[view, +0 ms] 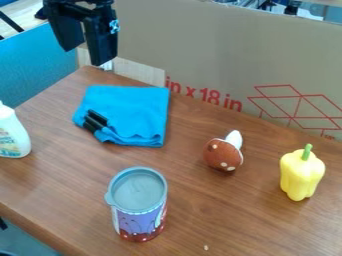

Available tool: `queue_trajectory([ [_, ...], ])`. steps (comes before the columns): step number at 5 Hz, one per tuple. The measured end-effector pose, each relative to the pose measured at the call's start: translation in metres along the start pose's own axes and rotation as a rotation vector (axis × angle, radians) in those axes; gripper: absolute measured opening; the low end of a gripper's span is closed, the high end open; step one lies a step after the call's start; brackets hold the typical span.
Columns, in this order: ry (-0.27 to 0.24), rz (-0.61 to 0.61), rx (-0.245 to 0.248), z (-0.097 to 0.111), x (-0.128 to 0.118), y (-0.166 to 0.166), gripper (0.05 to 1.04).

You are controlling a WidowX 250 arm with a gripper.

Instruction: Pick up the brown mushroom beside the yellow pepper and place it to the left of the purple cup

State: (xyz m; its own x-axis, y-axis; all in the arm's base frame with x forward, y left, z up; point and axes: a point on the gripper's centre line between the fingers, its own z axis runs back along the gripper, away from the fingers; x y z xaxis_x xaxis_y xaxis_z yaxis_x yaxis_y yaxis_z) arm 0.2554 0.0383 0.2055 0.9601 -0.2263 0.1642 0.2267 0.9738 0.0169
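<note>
Gripper (83,56): fingers parted, empty, above table's (207,215) far corner. Blue cloth (137,107): near that corner, apparently folded, ungrasped.

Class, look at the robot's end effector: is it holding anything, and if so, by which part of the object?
Nothing is held: the end effector hangs with its fingers apart, nothing between them, near the blue cloth.

Bottle (13,136) cut off at left.
</note>
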Motion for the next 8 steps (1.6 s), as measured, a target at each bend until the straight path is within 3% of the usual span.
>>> queue_trajectory([
  [1, 0.02, 0.006, -0.009, -0.008, 0.0, 0.0, 1.001],
  [2, -0.041, 0.031, 0.005, -0.025, 0.027, -0.022, 1.001],
  [3, -0.135, 0.101, -0.022, -0.03, 0.045, -0.036, 1.001],
  [4, -0.154, 0.156, -0.052, -0.042, 0.059, -0.048, 1.001],
  [5, -0.17, 0.221, -0.077, -0.058, 0.071, -0.057, 1.001],
  [7, -0.122, 0.248, -0.102, -0.102, 0.096, -0.079, 1.001],
  [8, -0.135, 0.286, -0.111, -0.111, 0.106, -0.085, 1.001],
])
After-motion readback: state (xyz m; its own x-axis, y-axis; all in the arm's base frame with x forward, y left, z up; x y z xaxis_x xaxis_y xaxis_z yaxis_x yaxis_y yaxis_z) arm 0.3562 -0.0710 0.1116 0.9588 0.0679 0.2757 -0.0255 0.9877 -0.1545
